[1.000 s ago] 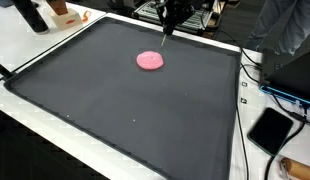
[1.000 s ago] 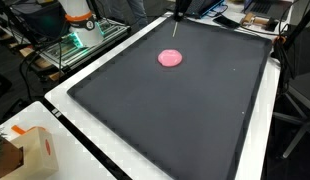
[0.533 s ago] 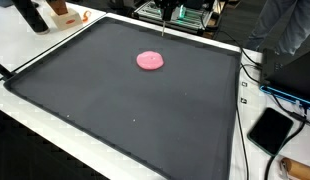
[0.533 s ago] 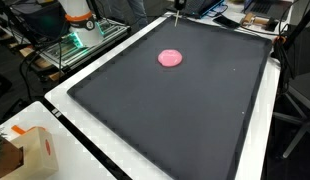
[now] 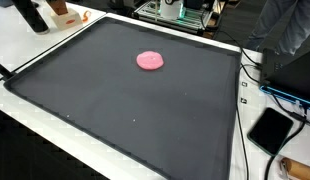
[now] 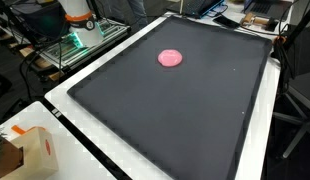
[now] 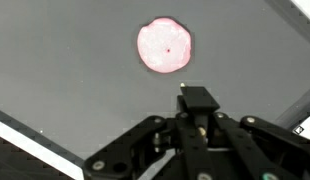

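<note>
Pink disc (image 5: 150,61) lies flat on the black mat (image 5: 125,110), toward 12 o'clock from the mat's middle in both exterior views, with nothing touching it. In the wrist view it sits at 12 o'clock from the tool (image 7: 200,112), clear of it. The tool's fingers converge around a dark block (image 7: 200,97); whether they clamp it I cannot tell. The mat covers most of a white bench (image 6: 65,105). A cardboard box (image 6: 33,152) stands at the bench's 7 o'clock corner in an exterior view, its contents hidden. A dark tablet (image 5: 270,129) and cables (image 5: 257,72) lie off the mat at 3 o'clock.
</note>
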